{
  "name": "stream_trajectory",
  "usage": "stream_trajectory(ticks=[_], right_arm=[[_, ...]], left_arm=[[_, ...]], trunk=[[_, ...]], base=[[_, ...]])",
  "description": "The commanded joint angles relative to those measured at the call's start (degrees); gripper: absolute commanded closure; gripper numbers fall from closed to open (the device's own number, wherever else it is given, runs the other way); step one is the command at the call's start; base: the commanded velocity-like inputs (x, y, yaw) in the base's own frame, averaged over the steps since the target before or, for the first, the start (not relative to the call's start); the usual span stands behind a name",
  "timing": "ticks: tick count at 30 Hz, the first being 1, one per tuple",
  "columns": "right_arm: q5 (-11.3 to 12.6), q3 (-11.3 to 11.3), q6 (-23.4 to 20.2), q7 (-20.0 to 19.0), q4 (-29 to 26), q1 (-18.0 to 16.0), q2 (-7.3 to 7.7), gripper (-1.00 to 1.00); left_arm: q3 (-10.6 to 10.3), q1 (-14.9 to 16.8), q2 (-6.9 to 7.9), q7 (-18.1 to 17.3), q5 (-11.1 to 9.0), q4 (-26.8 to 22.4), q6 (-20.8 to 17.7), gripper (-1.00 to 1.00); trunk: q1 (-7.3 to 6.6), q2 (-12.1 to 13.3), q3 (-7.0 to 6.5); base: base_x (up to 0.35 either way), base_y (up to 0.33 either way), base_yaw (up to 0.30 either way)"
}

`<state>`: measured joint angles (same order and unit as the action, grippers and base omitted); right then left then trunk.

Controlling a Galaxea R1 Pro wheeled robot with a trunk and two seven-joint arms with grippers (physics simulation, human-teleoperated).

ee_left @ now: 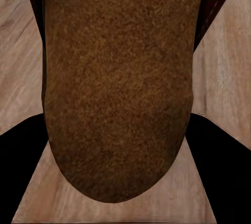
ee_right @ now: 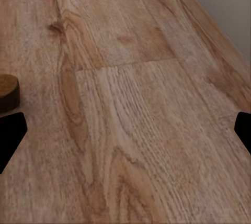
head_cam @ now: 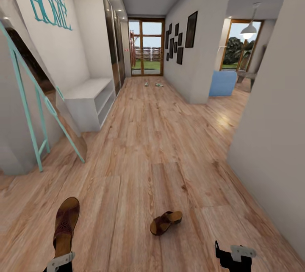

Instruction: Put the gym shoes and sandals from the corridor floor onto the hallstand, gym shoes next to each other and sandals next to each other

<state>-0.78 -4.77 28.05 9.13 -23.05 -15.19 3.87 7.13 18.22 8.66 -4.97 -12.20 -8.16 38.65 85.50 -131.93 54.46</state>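
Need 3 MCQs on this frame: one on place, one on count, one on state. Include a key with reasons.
1. Where is the hallstand?
A. by the left wall
B. by the right wall
C. at the glass door

2. How many brown sandals lie loose on the corridor floor?
A. none
B. one
C. two

3. What is the left gripper doing?
A. open over the floor
B. shut on a sandal
C. resting on the rack

Key: 1 A, the pale unit sits against the left wall. 2 B, only one loose brown sandal lies ahead. 3 B, the held sandal rises from it and its sole sits between the fingers.
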Motion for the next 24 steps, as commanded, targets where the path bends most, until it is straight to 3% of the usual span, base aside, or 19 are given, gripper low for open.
stream_trajectory(ticks=[1,24], right_arm=[[-0.09,-0.07,0.16,0.09,0.02,-0.02,-0.01,-1.00],[-0.10,0.11,0.15,0.18,-0.07,-0.02,-0.01,-1.00]], left_arm=[[0.42,0.06,-0.01,-0.48,-0.19,0.07,0.11,1.00],[0.51,0.06,-0.05,-0.48,-0.19,0.02,0.11,1.00]], trunk=[[-0.01,-0.02,0.07],[-0.01,-0.02,0.57]], base=[[0.000,0.000,0.279],[0.000,0.000,0.279]])
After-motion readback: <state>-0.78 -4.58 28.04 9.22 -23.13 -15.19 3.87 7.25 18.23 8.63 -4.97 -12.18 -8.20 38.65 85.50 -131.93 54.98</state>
